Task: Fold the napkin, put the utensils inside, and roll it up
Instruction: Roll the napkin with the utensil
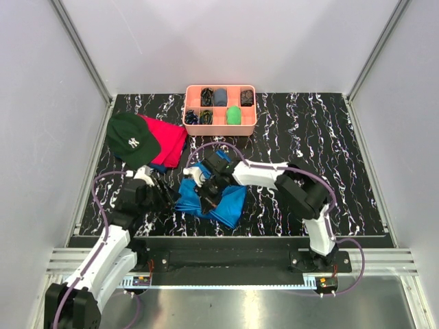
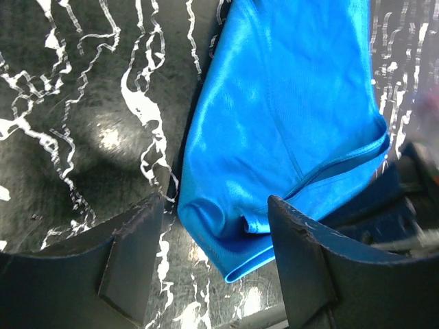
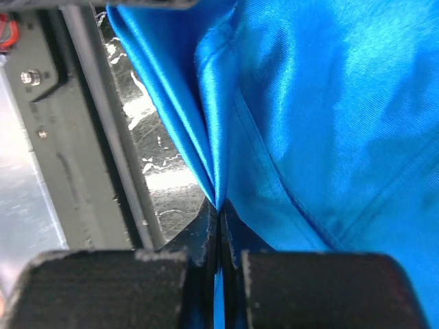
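The bright blue napkin (image 1: 221, 202) lies crumpled on the black marbled table (image 1: 309, 137), near the front edge. My right gripper (image 1: 208, 190) is over its middle and is shut on a pinched fold of it; the wrist view shows the cloth (image 3: 329, 103) gathered tightly between the closed jaws (image 3: 219, 223). My left gripper (image 1: 167, 196) is at the napkin's left edge, open. In its wrist view a folded corner of the napkin (image 2: 288, 103) lies between the spread fingers (image 2: 219, 257), not gripped. The dark teal-green utensils are not in view.
A pink tray (image 1: 221, 126) with several small items stands at the back centre. A dark green cap (image 1: 132, 139) rests on a red cloth (image 1: 170, 139) at the left. The table's front rail (image 3: 82, 137) is close under the right gripper.
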